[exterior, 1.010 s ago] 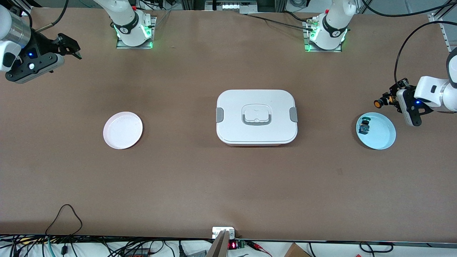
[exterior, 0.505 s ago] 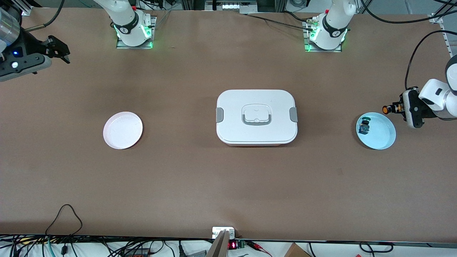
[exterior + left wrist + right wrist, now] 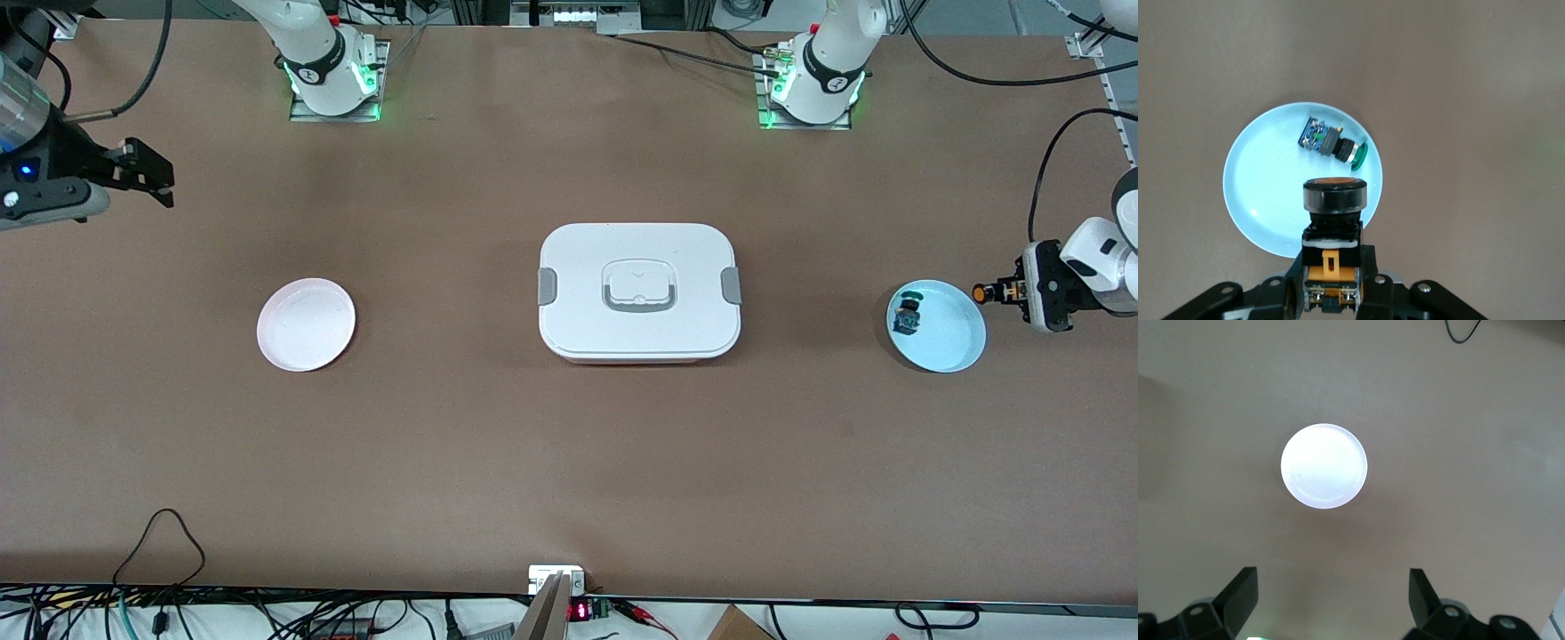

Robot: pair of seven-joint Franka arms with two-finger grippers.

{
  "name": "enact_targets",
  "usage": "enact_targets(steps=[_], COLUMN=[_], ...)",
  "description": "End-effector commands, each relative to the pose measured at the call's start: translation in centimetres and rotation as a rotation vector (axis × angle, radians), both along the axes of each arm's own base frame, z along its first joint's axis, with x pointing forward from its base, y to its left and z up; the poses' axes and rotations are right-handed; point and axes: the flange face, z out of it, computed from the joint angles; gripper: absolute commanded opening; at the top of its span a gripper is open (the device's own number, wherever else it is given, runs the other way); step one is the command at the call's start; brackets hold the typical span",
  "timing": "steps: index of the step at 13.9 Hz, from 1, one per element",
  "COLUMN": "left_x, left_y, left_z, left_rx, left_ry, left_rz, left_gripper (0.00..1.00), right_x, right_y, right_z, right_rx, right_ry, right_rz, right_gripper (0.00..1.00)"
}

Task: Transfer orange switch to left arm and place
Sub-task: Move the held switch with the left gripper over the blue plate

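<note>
Orange switch point(image 3: 981, 292) sits squeezed in the left claw point(image 3: 1003, 291), now lower, by the blue plate's point(image 3: 956, 348) edge. Right claw point(image 3: 151, 173), wide apart, kept its height. Two plates, two switches, one box point(image 3: 638, 290).

Orange switch point(image 3: 981, 292): black cylindrical body, orange cap, lying level, clamped in left gripper point(image 3: 1005, 292), in the air above the box's point(image 3: 638, 292) level, over table toward left arm's end. Box: white, lid on, upright.

White jointed arms point(image 3: 836, 53) with black bands, green-lit bases, black cables and black fingers point(image 3: 1238, 593).
</note>
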Motion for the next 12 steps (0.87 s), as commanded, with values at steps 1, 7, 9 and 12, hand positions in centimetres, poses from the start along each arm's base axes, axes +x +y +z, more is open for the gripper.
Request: enact_targets(steps=[1,7,9,12], left_x=[0.0,-0.6,-0.7,-1.1], left_y=[1.2,3.4,3.6,2.7], left_z=[-1.6,-6.1,-7.4,-9.0], left_rx=[0.011,0.018,0.010,-0.005], left_ry=[-0.027,-0.031,-0.064,-0.058], left_rz=[-0.068,-0.080,-0.097,-0.102], left_gripper=[0.00,0.00,0.00,0.00], right_x=[0.1,-0.7,-1.3,-1.6], right_y=[0.3,0.3,-1.0,-2.3], right_z=[0.6,0.6,0.8,0.7], right_rx=[0.066,0.119,0.132,0.159], right_ry=[-0.007,0.042,0.069,0.095], right_rz=[-0.015,-0.044,-0.073,-0.088], right_gripper=[1.00,1.00,1.00,1.00])
